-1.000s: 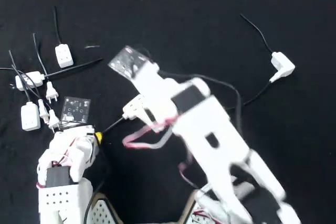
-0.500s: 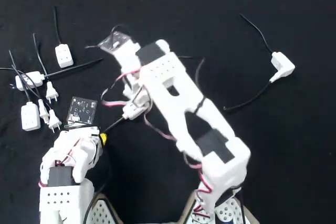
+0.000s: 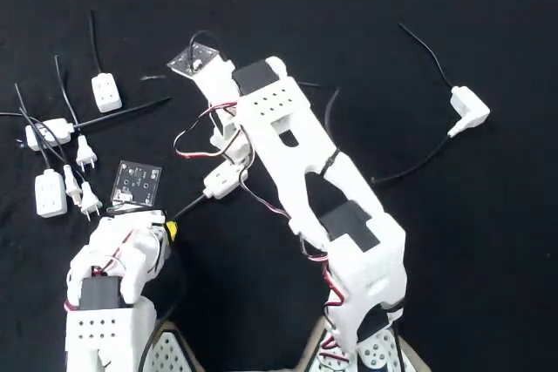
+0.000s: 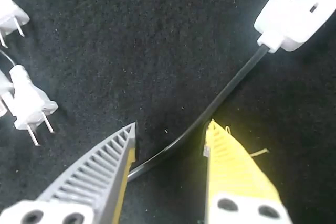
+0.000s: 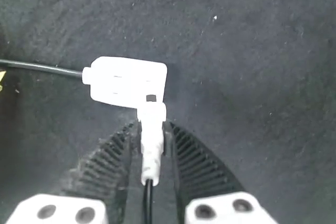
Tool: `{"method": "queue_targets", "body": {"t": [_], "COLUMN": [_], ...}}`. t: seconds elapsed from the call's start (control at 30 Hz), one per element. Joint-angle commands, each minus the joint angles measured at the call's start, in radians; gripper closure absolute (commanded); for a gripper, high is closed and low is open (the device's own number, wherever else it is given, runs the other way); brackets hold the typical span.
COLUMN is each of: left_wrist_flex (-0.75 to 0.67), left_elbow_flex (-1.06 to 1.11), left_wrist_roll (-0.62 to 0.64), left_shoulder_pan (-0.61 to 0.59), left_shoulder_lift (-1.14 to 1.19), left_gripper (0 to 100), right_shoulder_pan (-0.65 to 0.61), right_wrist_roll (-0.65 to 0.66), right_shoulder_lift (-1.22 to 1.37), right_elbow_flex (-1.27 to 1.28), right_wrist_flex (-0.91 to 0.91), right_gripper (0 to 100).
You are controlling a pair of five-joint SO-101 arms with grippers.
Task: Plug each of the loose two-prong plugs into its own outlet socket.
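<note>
White plug point(image 5: 151, 148) at an outlet socket point(image 5: 125, 81) on the black bench point(image 3: 349, 41).
The fingers of the right gripper point(image 5: 152, 127) pinch the plug, its tip touching the socket; those of the left gripper point(image 4: 170, 127) stand apart above the socket's black cord point(image 4: 220, 100).

We can read no words, numbers or signs on anything here. The left wrist board point(image 3: 132, 184) and the right wrist board point(image 3: 193, 58) carry tiny markings, too small for us to make out. The white outlet socket point(image 5: 126, 81) has slots and a small dark square, and it and the plug point(image 5: 151, 125) bear no letters we can read.
</note>
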Motion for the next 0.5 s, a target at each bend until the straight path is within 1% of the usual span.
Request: {"method": "queue_targets", "body": {"t": [0.0,0.17,0.47], "left_wrist_flex": [0.006,0.006,0.006], "left_elbow_flex": [0.002,0.002,0.002], "left_wrist_roll": [-0.011,-0.011,-0.011], "left_shoulder_pan": [0.016,0.016,0.016], "left_shoulder_lift": [-0.008,-0.008,-0.008], "left_gripper": [78,78,78], "right_shoulder_pan": [-0.006,-0.003,-0.006], "right_wrist_roll": [0.023,0.043,0.035], "right_shoulder_lift": [-0.007,-0.008,0.044], "right_elbow_flex": [-0.013,0.084,0.085], "right_wrist_flex": [-0.058,-0.135,-0.138], "right_gripper": [98.8,98.8,98.8]}}
